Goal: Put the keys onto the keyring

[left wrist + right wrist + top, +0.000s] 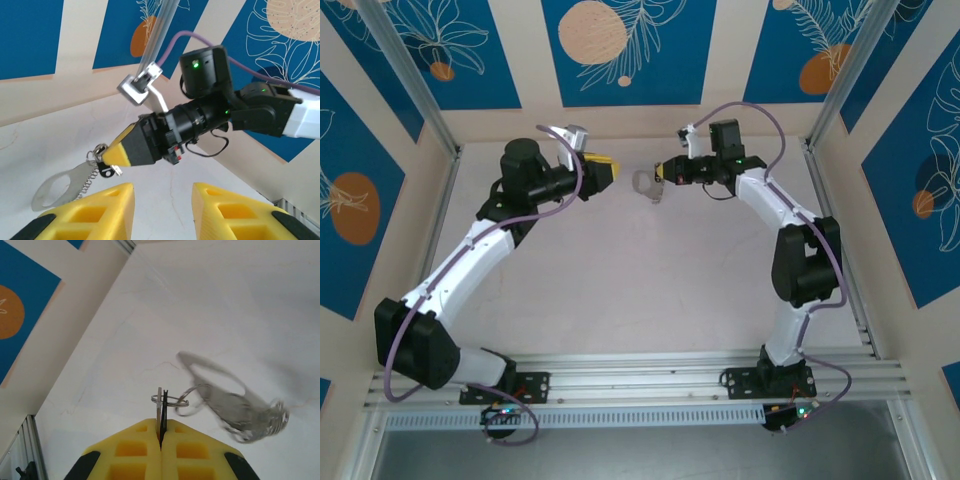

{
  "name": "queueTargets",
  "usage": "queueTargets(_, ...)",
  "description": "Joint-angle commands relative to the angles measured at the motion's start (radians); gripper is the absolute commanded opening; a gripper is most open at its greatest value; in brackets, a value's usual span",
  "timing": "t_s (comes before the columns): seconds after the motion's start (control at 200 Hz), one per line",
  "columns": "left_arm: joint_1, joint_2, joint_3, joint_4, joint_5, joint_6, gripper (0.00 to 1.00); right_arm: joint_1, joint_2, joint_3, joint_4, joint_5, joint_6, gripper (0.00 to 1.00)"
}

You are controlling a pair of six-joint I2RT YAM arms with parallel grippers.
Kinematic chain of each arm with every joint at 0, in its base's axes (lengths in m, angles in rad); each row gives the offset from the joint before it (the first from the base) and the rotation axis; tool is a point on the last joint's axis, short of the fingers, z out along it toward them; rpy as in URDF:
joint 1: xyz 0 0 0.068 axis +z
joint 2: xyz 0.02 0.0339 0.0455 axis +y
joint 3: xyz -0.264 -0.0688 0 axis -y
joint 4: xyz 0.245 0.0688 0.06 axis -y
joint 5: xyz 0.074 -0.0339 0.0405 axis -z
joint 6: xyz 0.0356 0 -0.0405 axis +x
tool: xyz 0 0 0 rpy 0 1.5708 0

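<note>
1. Under both arms lies a matte white tabletop [640, 290], faintly scuffed, with a ribbed aluminium rail [640, 375] along its near edge.
2. Around it stand cream walls carrying blue panels [620, 50] printed with orange discs and white leaf outlines. Slanting aluminium posts [410, 80] mark the back corners, and one passes behind the right arm's grey metal bracket [137, 90].
3. Near the back wall the two yellow-tipped tools face each other, close but apart.
4. The right gripper [161, 426] has its pads pressed together on a thin silvery key with a black head [160, 402], seen edge-on.
5. A small wire ring [170, 401] threads that key. From it hangs the grey-tan flattened oval keyring [227, 407] with its silvery fringe, blurred, between the two tools. I cannot tell whether its low end touches the table.
6. The left gripper [162, 192] stands spread, with nothing between its yellow fingers, near the hanging loop.
7. A purple cable [186, 34] arcs over the right arm's black wrist, which hides part of the wall behind it.
</note>
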Motion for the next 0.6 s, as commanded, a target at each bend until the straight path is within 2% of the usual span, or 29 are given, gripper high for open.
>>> queueTargets(0.0, 0.01, 0.008, -0.006, 0.014, 0.02, 0.009, 0.35, 0.008, 0.004, -0.056, 0.047, -0.006, 0.033, 0.0)
queueTargets(0.225, 0.01, 0.009, -0.021, 0.037, 0.028, -0.025, 0.35, 0.036, -0.057, -0.278, 0.143, 0.01, 0.087, 0.0)
queueTargets(0.595, 0.01, -0.005, -0.054, 0.046, 0.026, -0.052, 0.35, 0.144, -0.074, -0.507, 0.235, 0.04, 0.161, 0.0)
